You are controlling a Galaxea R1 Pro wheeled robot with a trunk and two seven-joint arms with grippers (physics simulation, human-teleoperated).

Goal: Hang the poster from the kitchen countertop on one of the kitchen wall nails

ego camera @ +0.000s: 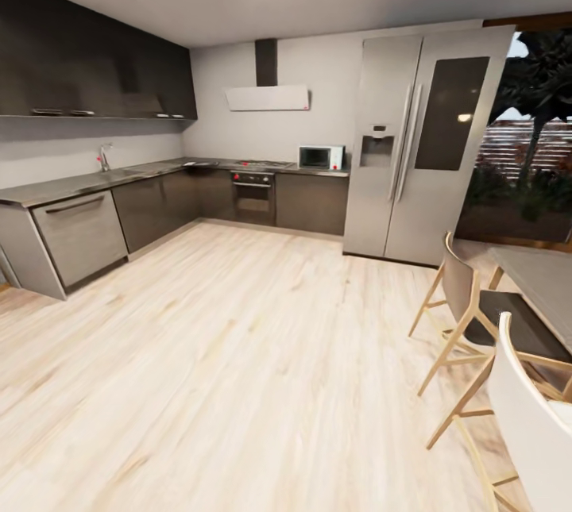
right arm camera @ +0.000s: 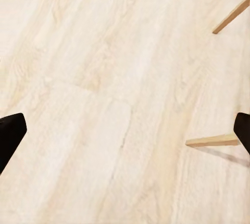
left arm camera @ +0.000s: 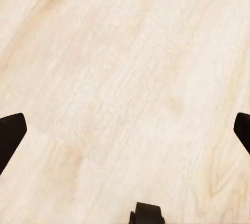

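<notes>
The dark-grey L-shaped kitchen countertop runs along the left wall and turns across the back wall, over dark glossy cabinet fronts. The poster seems to lie flat on the countertop near the back-left corner, and I can make out no nails on the walls from here. My left gripper hangs open over bare pale wood floor, its dark fingers wide apart at the picture's edges. My right gripper is open too, with nothing between its fingers, above the same floor near wooden chair legs.
A faucet, oven and white microwave line the counter. A tall steel fridge stands at the back right. Wooden chairs, a white chair and the dining table crowd the right. Wide wood floor lies ahead.
</notes>
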